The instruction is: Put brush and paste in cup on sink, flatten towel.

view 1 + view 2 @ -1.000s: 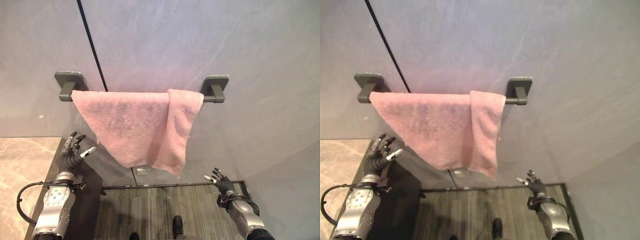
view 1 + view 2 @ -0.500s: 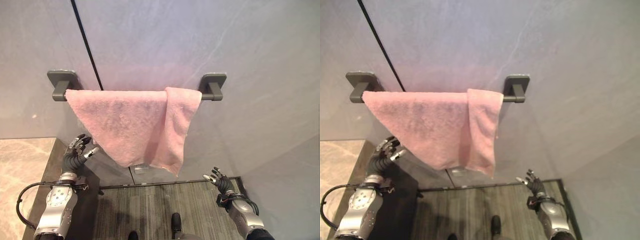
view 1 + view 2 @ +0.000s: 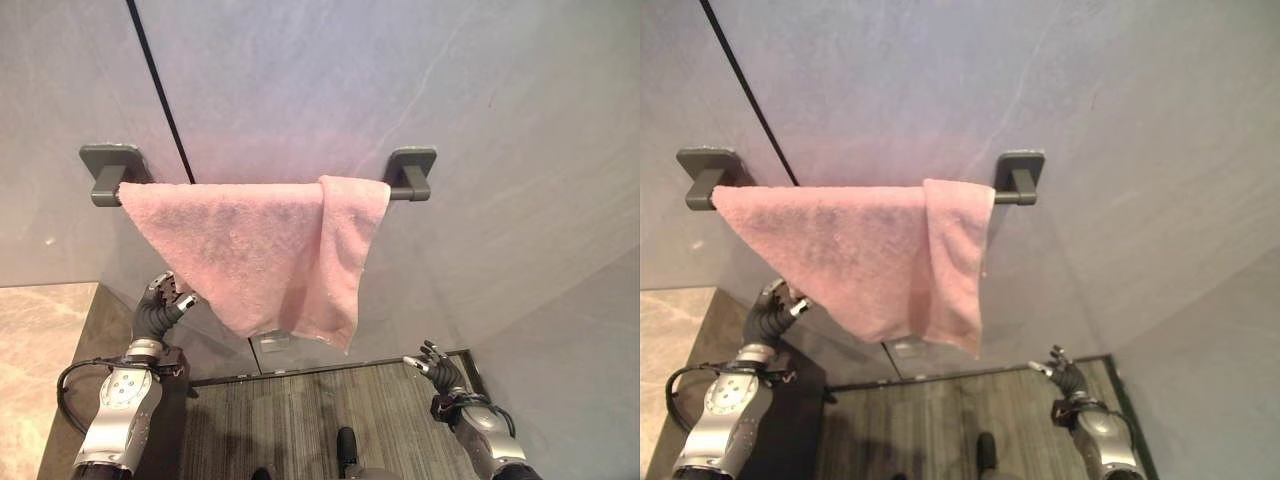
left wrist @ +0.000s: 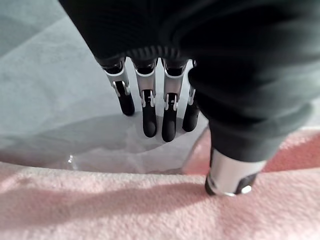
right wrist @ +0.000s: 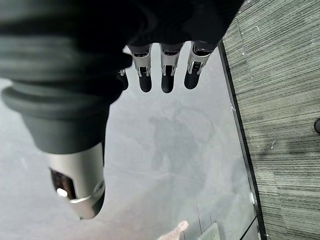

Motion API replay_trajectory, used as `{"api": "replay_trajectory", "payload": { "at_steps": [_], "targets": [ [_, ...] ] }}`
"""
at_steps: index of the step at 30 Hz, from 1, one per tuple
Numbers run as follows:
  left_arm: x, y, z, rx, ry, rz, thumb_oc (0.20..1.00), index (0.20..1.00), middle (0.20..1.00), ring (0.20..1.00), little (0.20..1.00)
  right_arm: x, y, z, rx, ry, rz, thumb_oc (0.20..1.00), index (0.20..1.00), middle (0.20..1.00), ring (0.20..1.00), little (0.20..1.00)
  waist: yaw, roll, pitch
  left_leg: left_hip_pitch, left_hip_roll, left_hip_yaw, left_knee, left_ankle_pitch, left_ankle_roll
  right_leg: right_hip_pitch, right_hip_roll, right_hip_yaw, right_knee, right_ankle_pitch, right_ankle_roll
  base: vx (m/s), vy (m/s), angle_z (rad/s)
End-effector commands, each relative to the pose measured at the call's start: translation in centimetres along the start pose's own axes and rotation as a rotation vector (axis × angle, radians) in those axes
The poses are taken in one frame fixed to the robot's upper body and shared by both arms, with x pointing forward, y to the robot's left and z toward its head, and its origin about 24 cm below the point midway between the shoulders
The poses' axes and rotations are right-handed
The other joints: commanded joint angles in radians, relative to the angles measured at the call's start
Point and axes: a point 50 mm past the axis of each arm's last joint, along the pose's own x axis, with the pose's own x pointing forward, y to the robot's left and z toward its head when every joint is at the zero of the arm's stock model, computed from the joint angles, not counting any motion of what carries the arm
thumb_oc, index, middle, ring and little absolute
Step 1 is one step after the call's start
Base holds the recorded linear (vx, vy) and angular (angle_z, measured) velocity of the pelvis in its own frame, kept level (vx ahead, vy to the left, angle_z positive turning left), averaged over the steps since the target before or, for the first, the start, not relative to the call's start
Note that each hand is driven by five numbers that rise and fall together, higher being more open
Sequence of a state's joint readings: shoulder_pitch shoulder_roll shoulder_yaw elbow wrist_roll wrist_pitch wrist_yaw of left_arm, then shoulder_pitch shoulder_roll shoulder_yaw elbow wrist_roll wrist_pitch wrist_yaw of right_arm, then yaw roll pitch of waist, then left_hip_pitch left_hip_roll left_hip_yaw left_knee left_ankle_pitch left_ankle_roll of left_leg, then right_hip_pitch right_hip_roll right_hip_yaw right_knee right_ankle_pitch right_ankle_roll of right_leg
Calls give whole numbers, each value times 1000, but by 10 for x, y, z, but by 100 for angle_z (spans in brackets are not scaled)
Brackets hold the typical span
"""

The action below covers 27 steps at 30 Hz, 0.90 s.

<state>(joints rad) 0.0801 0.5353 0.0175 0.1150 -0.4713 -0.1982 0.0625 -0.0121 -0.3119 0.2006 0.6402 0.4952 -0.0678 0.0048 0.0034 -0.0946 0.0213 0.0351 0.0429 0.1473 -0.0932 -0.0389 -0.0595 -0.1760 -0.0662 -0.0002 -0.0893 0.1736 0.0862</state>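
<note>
Two silver-grey arms are raised toward a pink towel (image 3: 262,250) that is draped over a dark bar (image 3: 405,190) fixed to a grey wall (image 3: 330,80). The left hand (image 3: 165,303) is held up at the towel's lower left edge, its fingers (image 4: 150,117) straight and close together behind the cloth, its thumb (image 4: 230,175) resting against the front of the fuzzy fabric; a firm pinch cannot be confirmed. The right hand (image 3: 436,367) is held low but clear of the floor (image 3: 300,420), well apart from the towel, with its fingers (image 5: 167,80) straight and relaxed and nothing held. The towel is bunched, with its right part folded over itself and one corner hanging lower than the rest. A thin dark seam (image 3: 160,95) is seen running down the smooth wall panels. A dark striped carpet covers the floor, and a pale marbled surface (image 3: 40,360) lies at the left.
</note>
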Motion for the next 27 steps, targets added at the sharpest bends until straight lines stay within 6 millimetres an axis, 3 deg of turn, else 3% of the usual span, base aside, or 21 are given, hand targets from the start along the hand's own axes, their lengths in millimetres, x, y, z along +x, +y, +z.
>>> {"api": "replay_trajectory", "payload": {
  "at_steps": [1, 3, 16, 21, 27],
  "targets": [
    [22, -14, 44, -24, -237, -43, 649, 649, 649, 649, 649, 8, 5, 28, -28, -123, 22, 1000, 1000, 1000, 1000, 1000, -10, 16, -5, 10, -23, -10, 29, -24, 10, 61, -63, 2, 2, -21, 112, 0, 0, 0],
    [22, -13, 46, -30, -251, -24, 598, 598, 598, 598, 598, 8, 6, 27, -25, -121, 23, 1000, 1000, 1000, 1000, 1000, -11, 14, -4, 10, -22, -10, 30, -24, 10, 61, -62, 3, 2, -21, 112, 0, 0, 0],
    [25, -8, 51, -49, -282, 25, 470, 470, 470, 470, 470, 9, 6, 23, -26, -106, 15, 1000, 1000, 1000, 1000, 1000, -15, 2, 0, -1, -22, -4, 37, -28, 12, 51, -59, 6, 2, -12, 114, 0, 0, 0],
    [22, -5, 49, -69, -280, 43, 476, 476, 476, 476, 476, 8, 3, 21, -27, -97, 0, 1000, 1000, 1000, 1000, 1000, -11, -4, 1, -5, -21, -3, 40, -30, 12, 46, -58, 10, 2, -10, 115, 7, -4, -5],
    [18, 0, 42, -82, -249, 63, 420, 420, 420, 420, 420, 8, 1, 20, -24, -93, -5, 1000, 1000, 1000, 1000, 1000, -7, -5, -2, 0, -19, -3, 41, -32, 11, 52, -58, 8, 2, -14, 113, 7, 1, -2]
  ]
}}
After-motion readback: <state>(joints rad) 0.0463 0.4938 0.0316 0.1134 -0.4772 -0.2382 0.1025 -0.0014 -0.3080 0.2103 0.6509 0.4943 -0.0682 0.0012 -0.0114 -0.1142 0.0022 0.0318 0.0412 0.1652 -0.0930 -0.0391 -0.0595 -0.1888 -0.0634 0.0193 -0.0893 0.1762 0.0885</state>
